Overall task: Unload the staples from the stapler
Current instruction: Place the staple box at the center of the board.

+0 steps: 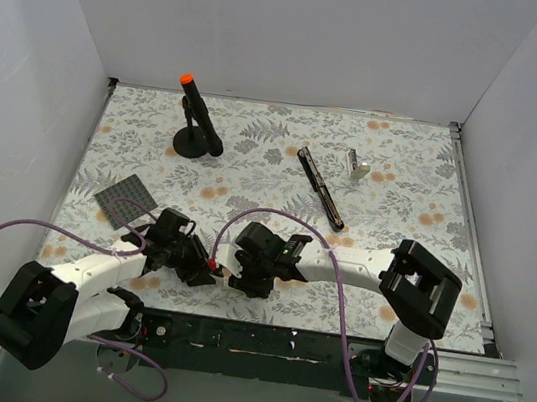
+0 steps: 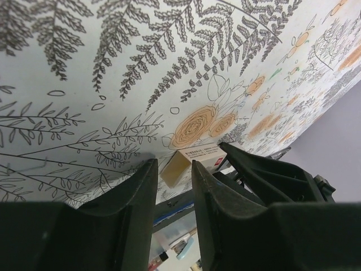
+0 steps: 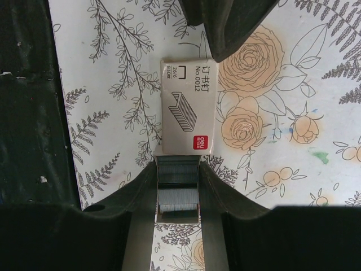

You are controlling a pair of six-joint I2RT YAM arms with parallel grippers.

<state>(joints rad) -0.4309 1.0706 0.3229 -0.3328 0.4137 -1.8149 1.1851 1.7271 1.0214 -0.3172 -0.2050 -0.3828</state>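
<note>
At the counter [image 1: 255, 159] front, right fingers [image 3: 135, 226] clamp a staple tray [image 3: 177, 192] jutting from its box [image 3: 186, 107]; left fingers [image 2: 135, 214], narrow, at its far end, hold unclear.

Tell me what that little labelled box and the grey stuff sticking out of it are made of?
The box looks like thin matte cardboard: printed label, flat creased edges. The staples sticking out of it look like bare metal: grey, finely ribbed rows with a dull sheen. Whether a card tray lies under them is unclear.
</note>
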